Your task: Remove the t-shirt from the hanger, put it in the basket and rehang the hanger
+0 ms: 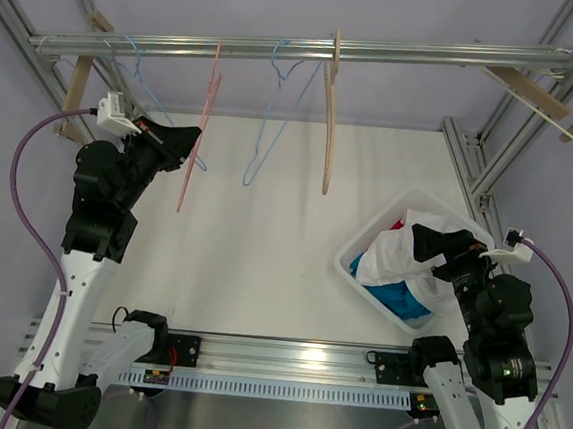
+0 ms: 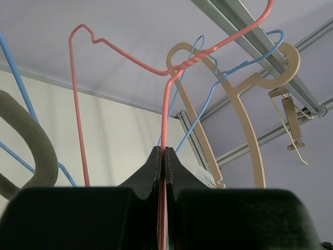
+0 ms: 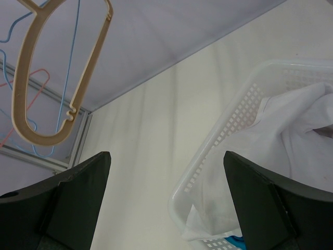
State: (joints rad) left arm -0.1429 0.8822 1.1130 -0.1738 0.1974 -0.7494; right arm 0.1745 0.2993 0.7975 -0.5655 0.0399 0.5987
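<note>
My left gripper (image 1: 179,145) is shut on the lower wire of a bare pink wire hanger (image 1: 207,117) that hangs from the rail (image 1: 311,48). In the left wrist view the pink hanger (image 2: 165,114) runs up from between my closed left gripper (image 2: 165,151). The white t-shirt (image 1: 404,250) lies crumpled in a white basket (image 1: 354,266) at the right. My right gripper (image 1: 435,243) is open and empty just above it. In the right wrist view the gripper (image 3: 166,154) is spread wide over the basket (image 3: 208,161), with the t-shirt (image 3: 281,135) to the right.
A tan hanger (image 1: 328,118) and two blue wire hangers (image 1: 269,123) also hang on the rail, close to the pink one. Blue clothing (image 1: 400,297) lies under the shirt in the basket. Metal frame posts stand at both sides.
</note>
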